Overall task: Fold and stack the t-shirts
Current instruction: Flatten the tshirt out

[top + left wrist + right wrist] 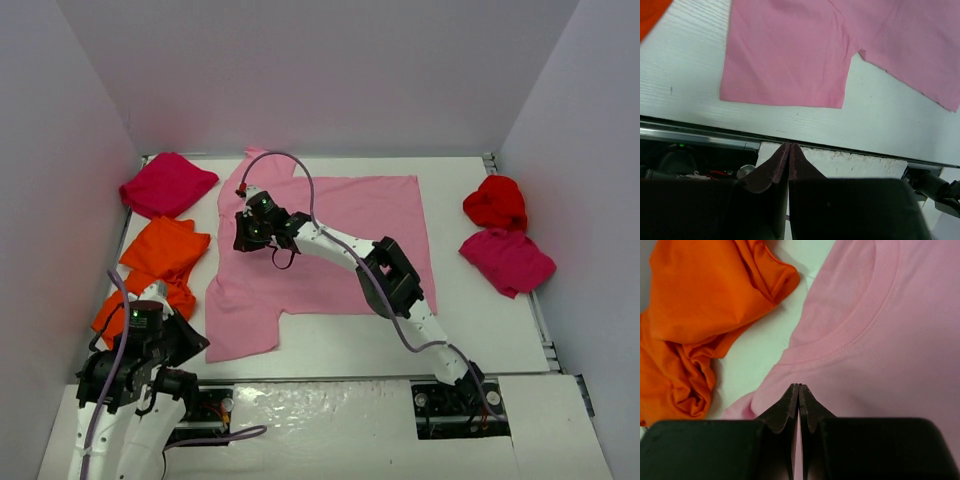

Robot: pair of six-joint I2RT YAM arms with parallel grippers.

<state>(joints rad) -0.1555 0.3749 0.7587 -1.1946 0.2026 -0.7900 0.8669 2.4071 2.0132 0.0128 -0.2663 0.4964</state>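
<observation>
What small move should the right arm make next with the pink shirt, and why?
Probably lift the right gripper a little, straight up. Its jaws are shut at the shoulder of the pink shirt, beside the collar, and the shirt lies spread flat. A small lift would show whether cloth is really pinched before any fold begins.

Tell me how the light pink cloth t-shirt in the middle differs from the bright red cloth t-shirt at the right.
The light pink cloth t-shirt lies spread flat, its sleeves and collar showing; the bright red cloth t-shirt is bunched into a lump. The pink one covers more space than the red one. Both are plain and unfolded.
</observation>
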